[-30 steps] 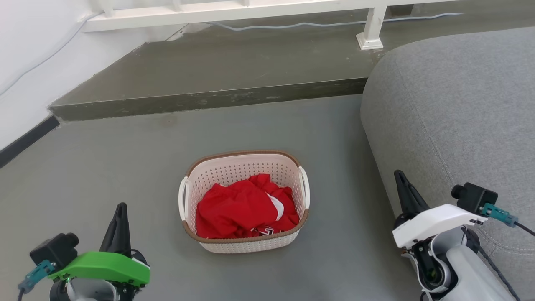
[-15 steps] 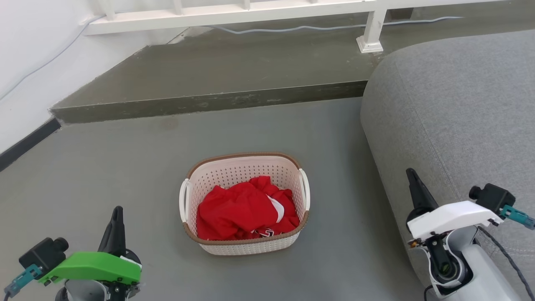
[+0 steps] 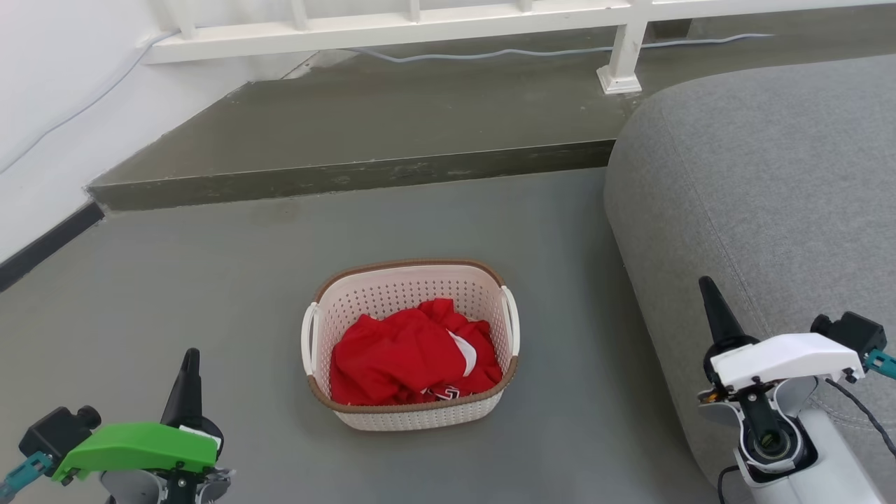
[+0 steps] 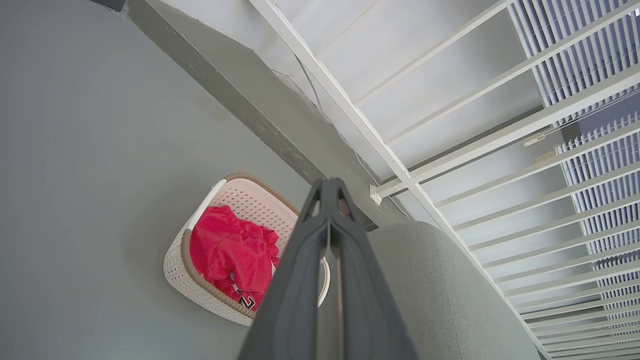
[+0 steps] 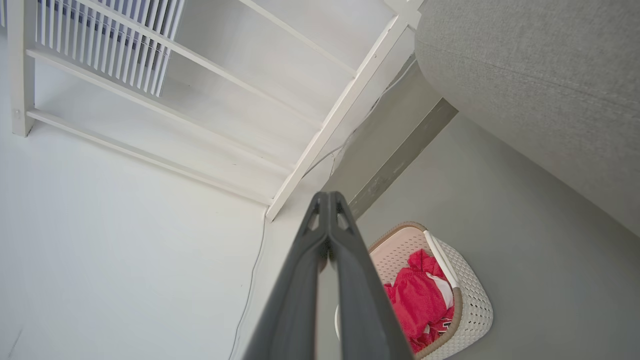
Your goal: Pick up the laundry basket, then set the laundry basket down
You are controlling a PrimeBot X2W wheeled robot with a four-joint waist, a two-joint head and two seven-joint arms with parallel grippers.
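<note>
The left gripper has its two dark fingers pressed together along their length, grasping nothing. The right gripper is likewise clenched on nothing, fingers meeting at the tip. Both point up the head view, one at each lower corner, well apart from the basket between them.

There is one laundry basket, standing upright on the grey floor. It has two white loop handles, one on each short side, and one brown rim. It holds one crumpled heap of red clothing with a white patch; how many pieces make the heap cannot be told.

Against the earlier pictures, both grippers sit further out. The right one has drifted most, away from the basket and in front of the sofa. The whole scene has slid slightly down the head view, which is the camera moving. The basket keeps its place on the floor.

One grey sofa bulges in close on the basket's right, and the right arm is beside it. Behind the basket run a raised step, a white railing and a pale cable. In the left wrist view the fingers cover the basket's far corner. In the right wrist view they cover part of the basket's far end.
</note>
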